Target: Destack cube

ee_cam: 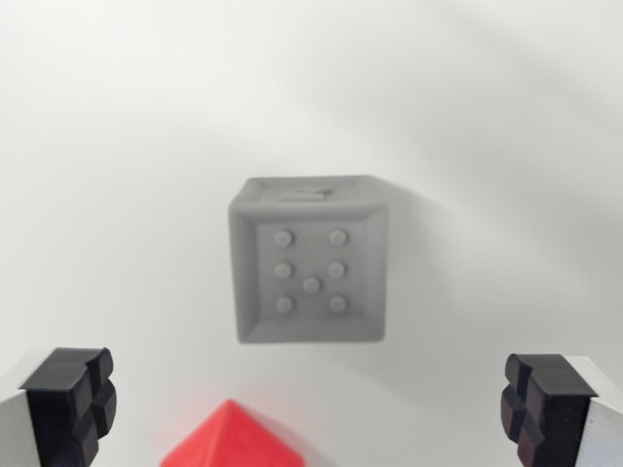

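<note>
Gripper (310, 409) was spread wide, holding nothing; black pads (73, 404) sat at both lower corners of the wrist view. Grey cube (309, 261) lay centre frame on the white surface (117, 146), in clear focus, with seven raised dots on its facing side. Red cube (232, 438) poked up at the bottom edge between the fingers, touching neither.

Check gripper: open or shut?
Open. The gripper has its fingers far apart at the bottom corners, nothing between them but the red block's tip.
</note>
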Controlling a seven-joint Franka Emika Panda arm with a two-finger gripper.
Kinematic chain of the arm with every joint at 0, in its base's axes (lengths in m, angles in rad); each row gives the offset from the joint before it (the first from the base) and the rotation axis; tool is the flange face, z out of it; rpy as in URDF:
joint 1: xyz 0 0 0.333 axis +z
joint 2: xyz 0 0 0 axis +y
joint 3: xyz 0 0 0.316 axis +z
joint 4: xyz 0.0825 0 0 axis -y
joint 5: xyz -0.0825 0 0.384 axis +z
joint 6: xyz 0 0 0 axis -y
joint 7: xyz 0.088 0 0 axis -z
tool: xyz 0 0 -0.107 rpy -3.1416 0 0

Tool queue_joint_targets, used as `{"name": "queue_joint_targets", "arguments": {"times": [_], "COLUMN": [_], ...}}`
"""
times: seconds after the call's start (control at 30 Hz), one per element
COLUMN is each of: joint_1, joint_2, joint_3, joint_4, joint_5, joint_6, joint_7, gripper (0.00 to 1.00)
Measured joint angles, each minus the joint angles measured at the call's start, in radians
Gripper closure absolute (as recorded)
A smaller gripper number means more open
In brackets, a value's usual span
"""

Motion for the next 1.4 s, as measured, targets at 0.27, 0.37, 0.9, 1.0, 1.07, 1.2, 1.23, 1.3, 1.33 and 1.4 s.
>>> {"name": "queue_joint_targets", "arguments": {"times": [0.27, 0.37, 0.9, 1.0, 1.07, 1.2, 1.23, 1.3, 1.33, 1.4], "joint_1": [0.001, 0.001, 0.001, 0.001, 0.001, 0.001, 0.001, 0.001, 0.001, 0.001], "joint_2": [-0.070, -0.096, -0.209, -0.228, -0.238, -0.255, -0.259, -0.266, -0.267, -0.275], "joint_3": [-0.002, -0.003, -0.003, -0.003, -0.003, -0.003, -0.003, -0.003, -0.003, -0.003], "joint_4": [0.001, 0.005, 0.046, 0.057, 0.064, 0.078, 0.082, 0.090, 0.092, 0.099], "joint_5": [-0.009, -0.013, -0.026, -0.028, -0.029, -0.030, -0.030, -0.031, -0.031, -0.032], "joint_6": [-0.071, -0.100, -0.253, -0.283, -0.301, -0.331, -0.338, -0.354, -0.358, -0.372], "joint_7": [0.006, 0.008, 0.017, 0.018, 0.019, 0.020, 0.020, 0.021, 0.021, 0.021], "gripper": [0.00, 0.00, 0.00, 0.00, 0.00, 0.00, 0.00, 0.00, 0.00, 0.00]}}
